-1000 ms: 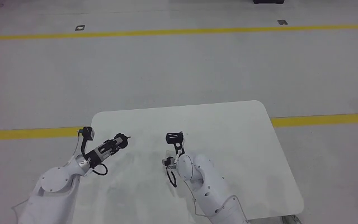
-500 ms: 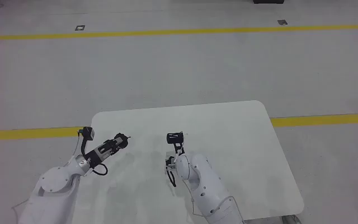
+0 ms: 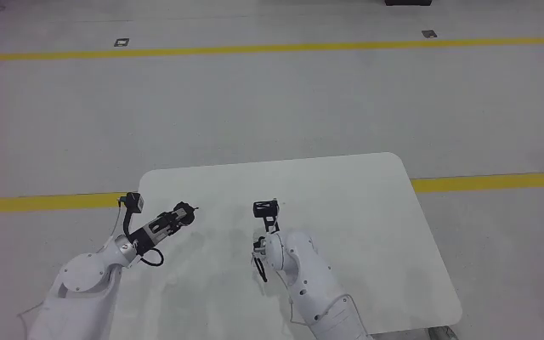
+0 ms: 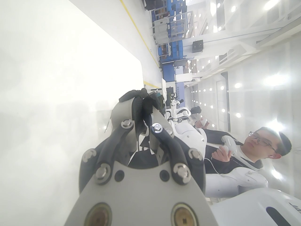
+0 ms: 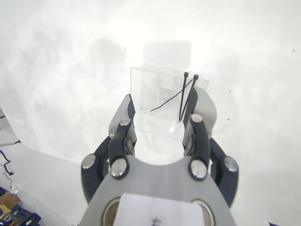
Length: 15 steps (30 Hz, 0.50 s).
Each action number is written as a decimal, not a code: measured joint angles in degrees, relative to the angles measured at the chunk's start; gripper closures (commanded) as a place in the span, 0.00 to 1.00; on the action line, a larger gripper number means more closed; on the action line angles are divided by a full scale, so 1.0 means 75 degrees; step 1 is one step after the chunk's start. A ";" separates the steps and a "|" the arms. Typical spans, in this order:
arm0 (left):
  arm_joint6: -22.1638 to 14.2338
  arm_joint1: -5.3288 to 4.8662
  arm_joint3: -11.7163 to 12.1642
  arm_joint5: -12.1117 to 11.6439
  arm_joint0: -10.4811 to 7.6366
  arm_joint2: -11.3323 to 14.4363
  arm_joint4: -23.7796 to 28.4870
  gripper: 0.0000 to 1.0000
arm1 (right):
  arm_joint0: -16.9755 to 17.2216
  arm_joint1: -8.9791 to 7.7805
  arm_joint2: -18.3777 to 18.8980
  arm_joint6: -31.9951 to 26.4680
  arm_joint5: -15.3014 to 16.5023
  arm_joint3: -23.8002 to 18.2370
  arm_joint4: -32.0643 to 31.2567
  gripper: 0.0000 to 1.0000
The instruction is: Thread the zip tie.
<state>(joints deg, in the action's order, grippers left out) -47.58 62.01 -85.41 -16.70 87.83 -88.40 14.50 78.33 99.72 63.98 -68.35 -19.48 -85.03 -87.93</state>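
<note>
Pincer on the right hangs spread over the clear tray; I'd pinch just one zip tie, since they cross.

Bright ceiling lamps; table glares white; soft shadows; wrist views warped.

The right arm has swung its elbow slightly left.

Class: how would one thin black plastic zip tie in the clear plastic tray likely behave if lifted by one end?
Probably floppy: the curved black zip tie bends along its tail, so it would likely droop. Probably light, being so thin. The straighter black tie crosses it, so lifting one may drag the other inside the clear plastic tray.
</note>
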 measured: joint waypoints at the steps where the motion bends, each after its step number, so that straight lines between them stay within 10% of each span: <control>1: 0.0000 0.0000 0.0000 0.0000 0.0000 0.0000 0.0000 1.00 | -0.0013 0.0005 -0.0005 0.0005 0.0000 0.0029 0.0006 0.52; 15: 0.0000 0.0000 0.0000 0.0000 0.0000 0.0000 0.0000 1.00 | -0.0172 0.0077 -0.0027 0.0041 0.0000 0.0426 -0.0078 0.56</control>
<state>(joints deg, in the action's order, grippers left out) -47.58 62.01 -85.41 -16.70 87.83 -88.40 14.50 77.04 100.29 63.77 -68.05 -19.48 -81.83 -88.52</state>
